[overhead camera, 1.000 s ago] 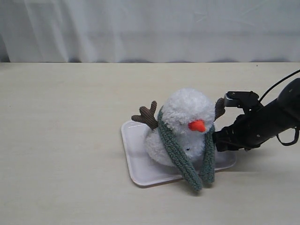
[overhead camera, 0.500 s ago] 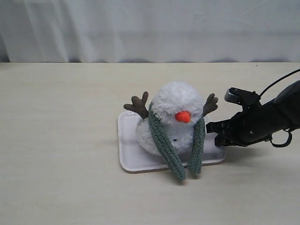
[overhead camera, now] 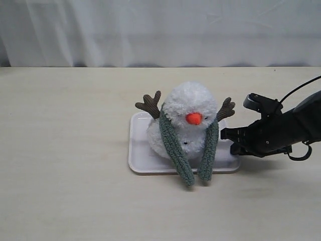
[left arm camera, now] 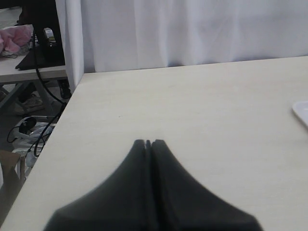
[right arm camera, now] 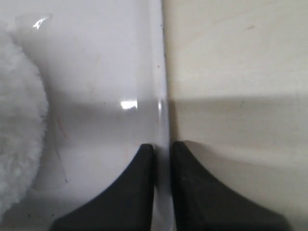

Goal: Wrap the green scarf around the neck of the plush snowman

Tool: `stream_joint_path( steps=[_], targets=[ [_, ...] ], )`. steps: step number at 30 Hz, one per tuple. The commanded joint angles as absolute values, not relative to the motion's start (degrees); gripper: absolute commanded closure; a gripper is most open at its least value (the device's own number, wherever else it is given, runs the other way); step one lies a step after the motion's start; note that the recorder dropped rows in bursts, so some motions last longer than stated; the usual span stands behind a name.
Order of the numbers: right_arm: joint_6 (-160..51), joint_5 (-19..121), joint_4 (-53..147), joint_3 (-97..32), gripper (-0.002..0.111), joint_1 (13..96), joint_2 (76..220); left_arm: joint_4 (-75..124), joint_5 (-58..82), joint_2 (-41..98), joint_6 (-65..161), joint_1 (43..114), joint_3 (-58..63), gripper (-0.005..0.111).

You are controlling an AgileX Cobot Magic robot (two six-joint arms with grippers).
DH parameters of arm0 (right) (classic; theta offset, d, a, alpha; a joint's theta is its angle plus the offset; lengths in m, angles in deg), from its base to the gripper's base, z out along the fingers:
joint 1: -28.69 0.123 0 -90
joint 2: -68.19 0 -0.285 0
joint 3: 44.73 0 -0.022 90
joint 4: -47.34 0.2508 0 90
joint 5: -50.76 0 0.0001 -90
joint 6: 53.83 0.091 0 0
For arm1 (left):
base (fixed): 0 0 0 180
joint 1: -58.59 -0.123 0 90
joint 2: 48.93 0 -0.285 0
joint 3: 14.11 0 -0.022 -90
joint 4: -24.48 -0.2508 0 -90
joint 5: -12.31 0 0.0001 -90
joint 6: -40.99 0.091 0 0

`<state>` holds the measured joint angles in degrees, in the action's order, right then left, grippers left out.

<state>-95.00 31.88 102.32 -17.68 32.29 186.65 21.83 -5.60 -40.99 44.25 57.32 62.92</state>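
Since one second ago, the white tray [overhead camera: 139,153] has slid toward 9 o'clock and squared up; the plush snowman [overhead camera: 188,103] now sits upright on it; the green scarf [overhead camera: 173,143] drapes over its neck, both ends hanging uncrossed toward 6 o'clock; the right gripper [right arm camera: 162,150] pinches the tray rim at 3 o'clock; the left gripper [left arm camera: 149,143] is clenched, empty, well apart. Judgement: keep the tray flat, slide slowly, release before crossing the ends.

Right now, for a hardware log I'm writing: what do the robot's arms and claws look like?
Both claws are matte black: the left claw and right claw have wedge-shaped fingers tapering to blunt tips. The right arm is bulky black, with thin black cables looping off it. No markings show.
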Motion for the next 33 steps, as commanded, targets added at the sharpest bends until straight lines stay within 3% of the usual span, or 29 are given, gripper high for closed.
stream_joint_path(
  steps=[1,16,27,33],
  targets=[
    [-96.4,32.8,100.2,-16.3,0.104,32.1,188.1,22.1,-5.1,-41.1,44.3,57.2,63.1,0.107],
    [-96.6,29.5,97.3,-16.3,0.072,32.1,184.8,22.0,-5.1,-41.1,44.3,57.2,63.1,0.107],
    [-95.6,23.2,94.7,-16.3,0.073,32.1,175.0,22.0,-5.1,-41.1,44.3,57.2,63.1,0.107],
    [-84.4,21.5,84.1,-16.3,0.073,32.1,167.9,22.0,-5.1,-41.1,44.3,57.2,63.1,0.107]
  ],
)
